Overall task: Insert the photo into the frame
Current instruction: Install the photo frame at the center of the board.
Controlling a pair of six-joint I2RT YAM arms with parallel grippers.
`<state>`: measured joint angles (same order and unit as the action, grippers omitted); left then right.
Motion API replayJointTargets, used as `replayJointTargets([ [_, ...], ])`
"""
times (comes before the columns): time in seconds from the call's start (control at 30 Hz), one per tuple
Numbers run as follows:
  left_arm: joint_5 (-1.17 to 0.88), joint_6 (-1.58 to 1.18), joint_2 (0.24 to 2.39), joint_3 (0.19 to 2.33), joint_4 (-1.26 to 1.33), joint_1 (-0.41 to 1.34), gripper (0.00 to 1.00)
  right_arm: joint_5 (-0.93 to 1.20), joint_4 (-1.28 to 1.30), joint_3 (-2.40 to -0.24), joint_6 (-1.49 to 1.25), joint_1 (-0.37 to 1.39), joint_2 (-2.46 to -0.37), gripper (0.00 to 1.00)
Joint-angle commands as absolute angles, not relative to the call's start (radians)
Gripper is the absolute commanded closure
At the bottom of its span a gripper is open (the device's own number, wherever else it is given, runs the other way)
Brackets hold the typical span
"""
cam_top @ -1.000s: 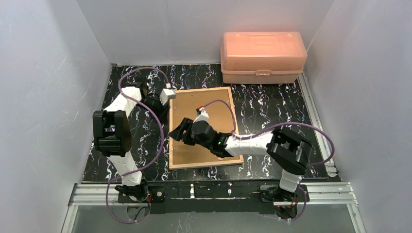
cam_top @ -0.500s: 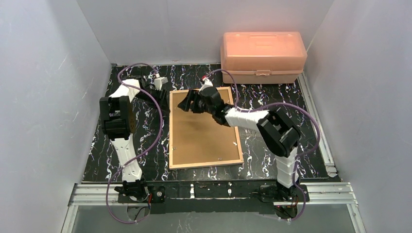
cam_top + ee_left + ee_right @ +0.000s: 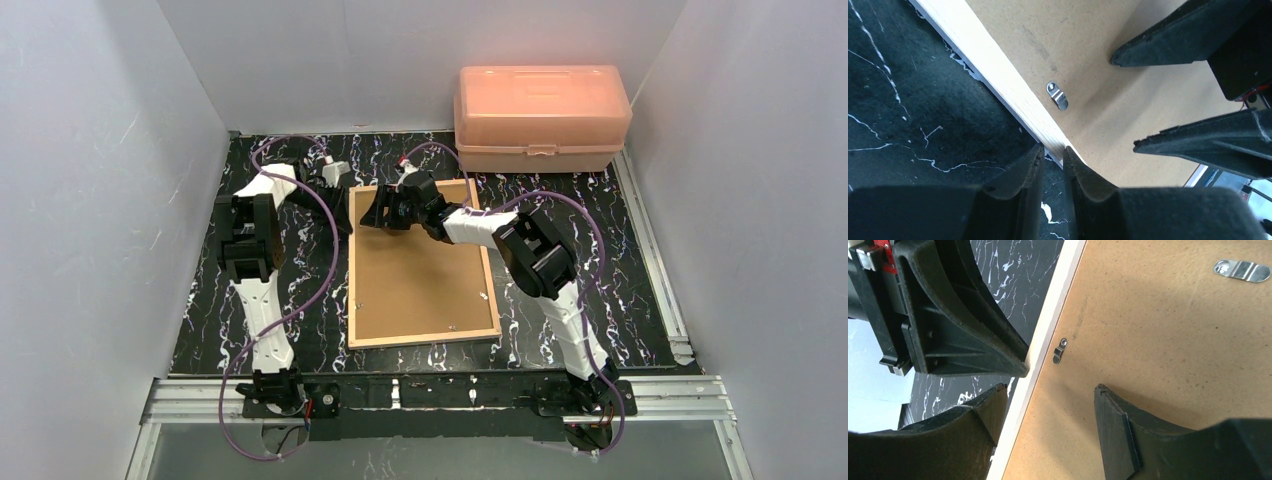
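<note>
1. The left gripper (image 3: pixel 1053 149) has kept to the far-left corner of the frame (image 3: pixel 993 67) with only a small shift. Its fingers are now drawn almost together with the light-wood rim between their tips — to us it looks like a pinch on the rim.
2. The right gripper (image 3: pixel 1050 387) has travelled from the middle of the left rim up to this same corner. Its fingers stand spread and hold nothing: one hangs over the black table (image 3: pixel 560 240), the other over the brown backing board (image 3: pixel 420 270).
3. We judge that both arms gather at one corner in order to open the back, so the loading itself is not yet begun.
4. The frame lies flat on the table, back up, where it lay before. The photo shows in no view — whether it is under the board we cannot tell.
5. In the way: the board covers the opening, and a small metal turn clip (image 3: pixel 1057 95) lies on it just beside the rim. The two grippers are also very near each other here. The orange plastic box (image 3: pixel 541 118) stands well apart at the far right.
</note>
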<state>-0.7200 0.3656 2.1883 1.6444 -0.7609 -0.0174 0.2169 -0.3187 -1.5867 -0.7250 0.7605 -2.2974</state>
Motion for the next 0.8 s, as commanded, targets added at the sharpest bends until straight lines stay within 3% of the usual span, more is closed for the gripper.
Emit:
replayJointTargets([
  [0.0, -0.694, 0.375, 2.204, 1.666, -0.758, -0.014, 0.82, 0.262, -0.371, -1.627, -0.732, 0.755, -2.302, 0.28],
  [0.2, -0.704, 0.47, 2.183, 1.612, -0.794, 0.076, 0.93, 0.258, -0.416, -1.531, -0.734, 0.749, -2.234, 0.28],
  [0.37, -0.717, 0.495, 2.117, 1.532, -0.798, 0.129, 0.96, 0.257, -0.429, -1.425, -0.721, 0.742, -2.155, 0.28],
  [0.63, -0.734, 0.458, 2.086, 1.479, -0.824, 0.133, 0.95, 0.264, -0.443, -1.312, -0.708, 0.711, -2.081, 0.28],
  [0.77, -0.799, 0.361, 2.071, 1.496, -0.81, 0.101, 0.87, 0.291, -0.463, -1.298, -0.696, 0.684, -2.071, 0.28],
])
